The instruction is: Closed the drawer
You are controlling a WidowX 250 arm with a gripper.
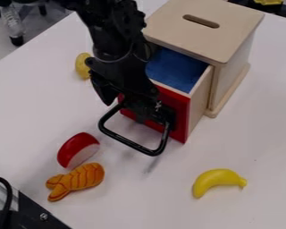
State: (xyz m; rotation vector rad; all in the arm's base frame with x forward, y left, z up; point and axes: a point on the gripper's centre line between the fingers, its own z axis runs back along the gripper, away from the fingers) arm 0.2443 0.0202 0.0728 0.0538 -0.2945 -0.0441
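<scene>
A light wooden box (pixel 205 27) with a slot in its top stands at the upper right. Its drawer (pixel 196 100) sticks part-way out toward the lower left, showing a blue inside and a red front. The black gripper (pixel 148 118) hangs in front of the red front, close against it, and hides much of its left part. A black loop-shaped handle (pixel 132 144) extends from the drawer front just below the gripper. Whether the gripper touches the handle or the front I cannot tell.
A red and white toy piece (pixel 77 150) and an orange toy (pixel 77 180) lie at the lower left. A yellow banana (pixel 218 180) is at the lower right. Behind the arm's left side sits a yellow object (pixel 82 66). Dark equipment (pixel 32 214) occupies the bottom left corner.
</scene>
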